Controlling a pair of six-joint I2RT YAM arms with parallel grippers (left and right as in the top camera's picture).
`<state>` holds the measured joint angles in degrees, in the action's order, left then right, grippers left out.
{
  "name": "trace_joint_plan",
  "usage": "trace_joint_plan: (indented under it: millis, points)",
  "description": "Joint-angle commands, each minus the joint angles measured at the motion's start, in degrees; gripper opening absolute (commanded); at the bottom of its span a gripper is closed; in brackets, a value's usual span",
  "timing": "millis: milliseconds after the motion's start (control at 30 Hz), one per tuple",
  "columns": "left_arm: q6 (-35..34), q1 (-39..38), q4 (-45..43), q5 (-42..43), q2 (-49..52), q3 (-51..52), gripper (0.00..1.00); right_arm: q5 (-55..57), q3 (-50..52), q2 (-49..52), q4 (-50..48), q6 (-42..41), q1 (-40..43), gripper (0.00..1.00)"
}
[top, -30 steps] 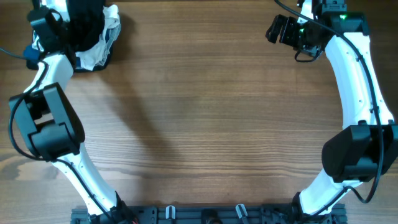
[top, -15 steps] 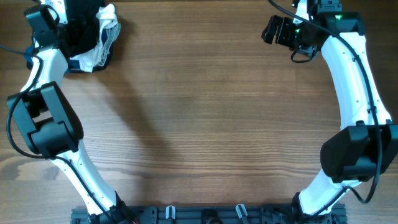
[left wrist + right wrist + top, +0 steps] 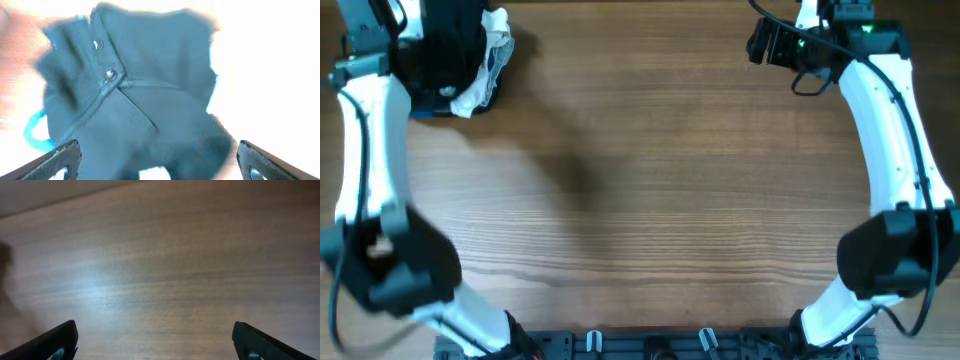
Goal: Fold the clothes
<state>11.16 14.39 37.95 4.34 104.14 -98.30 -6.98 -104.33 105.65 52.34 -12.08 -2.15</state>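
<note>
In the overhead view, the black garment [image 3: 440, 45] is seen bunched at the far left corner of the table [image 3: 650, 200], with a white cloth [image 3: 488, 62] lying against its right edge. The left arm [image 3: 365, 150] is blurred and reaches up to that corner; its claw cannot be made out from above. The right claw [image 3: 767, 42] is held over bare wood at the far right, well apart from the garment.

In the left wrist view, the black garment [image 3: 135, 115] fills the middle of the frame ahead of the left claw [image 3: 160, 162]. Its fingers are spread wide at the lower corners, released and gripping nothing. A snap button [image 3: 109, 75] and a seam are seen on the fabric, and a blue strip [image 3: 31, 132] shows at its left edge.

In the right wrist view, the right claw [image 3: 155, 340] is likewise spread open, with only bare table [image 3: 160, 255] beneath it.
</note>
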Motion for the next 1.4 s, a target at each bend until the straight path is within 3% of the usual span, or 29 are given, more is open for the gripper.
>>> trace_joint_plan:
  millis: [0, 400, 833, 933, 1200, 1367]
  points:
    - [-1.5, -2.6, 2.0, 0.3, -9.7, -0.3, 1.0, 3.4, -0.5, -11.8, -0.8, 2.2, -0.1, 1.0]
    - [-1.5, -3.0, 2.0, 0.3, -14.3, -0.2, 1.0, 2.7, -0.5, -41.0, 2.0, 4.4, -0.1, 1.0]
    - [-1.5, -3.0, 2.0, 0.3, -14.3, -0.2, 1.0, 9.3, 2.3, -49.7, 7.5, 9.1, -0.1, 1.0]
    - [-1.5, -3.0, 2.0, 0.3, -14.3, -0.2, 1.0, 10.8, 12.0, -54.6, 0.2, 9.1, -0.1, 1.0]
    - [-1.5, -3.0, 2.0, 0.3, -14.3, -0.2, 1.0, 10.8, 53.5, -74.3, -32.5, 3.7, 0.3, 1.0]
    - [-1.5, -3.0, 2.0, 0.3, -14.3, -0.2, 1.0, 6.5, 76.3, -84.5, -46.9, 2.8, 0.3, 1.0]
